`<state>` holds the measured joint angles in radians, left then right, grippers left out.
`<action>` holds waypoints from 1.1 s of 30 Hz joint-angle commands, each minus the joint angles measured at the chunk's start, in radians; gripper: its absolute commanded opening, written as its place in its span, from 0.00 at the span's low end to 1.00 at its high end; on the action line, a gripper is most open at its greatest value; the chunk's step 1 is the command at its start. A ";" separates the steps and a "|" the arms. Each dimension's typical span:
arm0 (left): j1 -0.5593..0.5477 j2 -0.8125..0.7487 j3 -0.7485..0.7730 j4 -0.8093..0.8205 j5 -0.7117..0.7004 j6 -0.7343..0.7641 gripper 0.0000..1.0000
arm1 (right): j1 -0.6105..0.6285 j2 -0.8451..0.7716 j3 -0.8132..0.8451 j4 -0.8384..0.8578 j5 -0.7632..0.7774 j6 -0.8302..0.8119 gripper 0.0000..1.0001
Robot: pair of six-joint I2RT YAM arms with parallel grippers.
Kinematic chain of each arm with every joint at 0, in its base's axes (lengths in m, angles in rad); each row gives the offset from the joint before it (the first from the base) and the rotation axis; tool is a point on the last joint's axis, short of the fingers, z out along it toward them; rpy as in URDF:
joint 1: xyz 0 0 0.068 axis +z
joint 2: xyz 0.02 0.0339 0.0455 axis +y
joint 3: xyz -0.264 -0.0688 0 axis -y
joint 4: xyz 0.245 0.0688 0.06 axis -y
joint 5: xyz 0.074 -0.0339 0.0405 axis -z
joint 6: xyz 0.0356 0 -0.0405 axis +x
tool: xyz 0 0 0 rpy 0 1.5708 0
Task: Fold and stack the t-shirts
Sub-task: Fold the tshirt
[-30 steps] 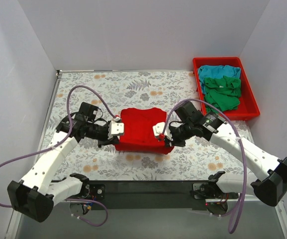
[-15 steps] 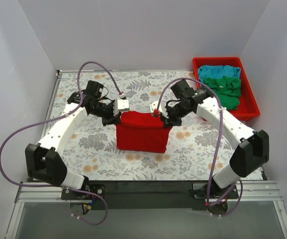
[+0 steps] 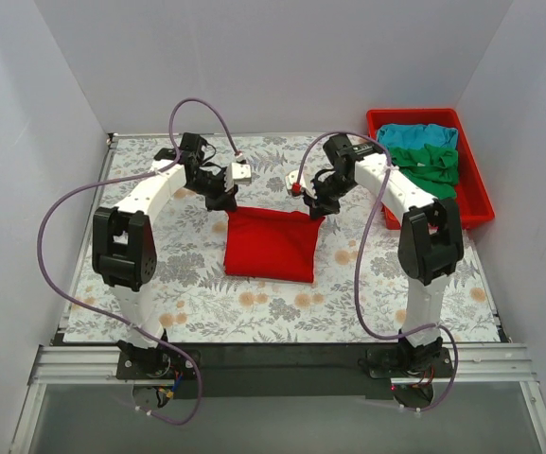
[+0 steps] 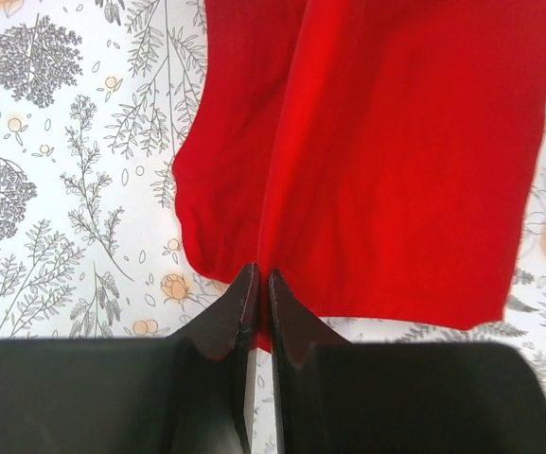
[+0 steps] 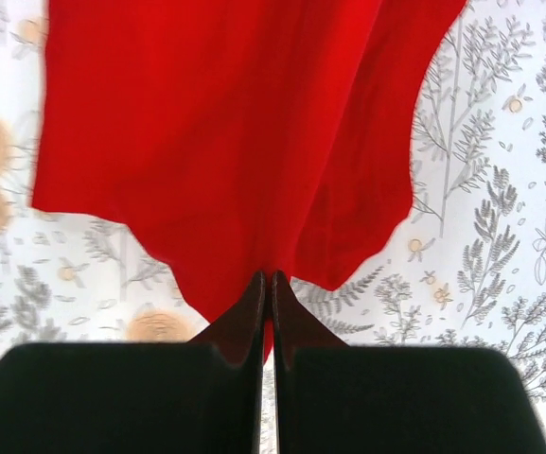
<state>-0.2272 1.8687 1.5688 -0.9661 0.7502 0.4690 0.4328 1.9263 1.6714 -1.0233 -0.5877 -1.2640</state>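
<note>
Evidently left jaws and right jaws, closed tight, each clamp the red t-shirt, gripped corners hidden

We count three t-shirts. One red t-shirt sits between our two claws, the left claw and the right claw. One green t-shirt and one turquoise t-shirt lie out beyond the right claw, both in the one red tray.
</note>
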 commanded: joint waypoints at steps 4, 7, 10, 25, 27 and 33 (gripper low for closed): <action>0.038 0.072 0.063 0.081 -0.026 0.033 0.00 | -0.069 0.140 0.155 -0.073 0.040 -0.086 0.01; 0.040 0.112 0.069 0.118 -0.031 0.028 0.00 | -0.075 0.184 0.186 -0.069 0.052 -0.117 0.01; 0.040 0.148 0.076 0.151 -0.040 0.017 0.00 | -0.078 0.229 0.226 -0.069 0.054 -0.115 0.01; 0.121 0.218 0.175 0.455 -0.123 -0.461 0.24 | -0.127 0.306 0.393 0.167 0.176 0.244 0.41; 0.146 0.161 0.162 0.469 -0.066 -0.671 0.35 | -0.140 0.260 0.398 0.193 0.163 0.374 0.42; 0.149 -0.080 -0.154 0.558 0.127 -1.120 0.40 | -0.143 0.059 0.156 0.294 -0.104 0.855 0.40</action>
<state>-0.0460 1.9579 1.5360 -0.4747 0.7185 -0.3122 0.2710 2.1326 1.9167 -0.8139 -0.5121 -0.7280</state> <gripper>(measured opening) 0.394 0.405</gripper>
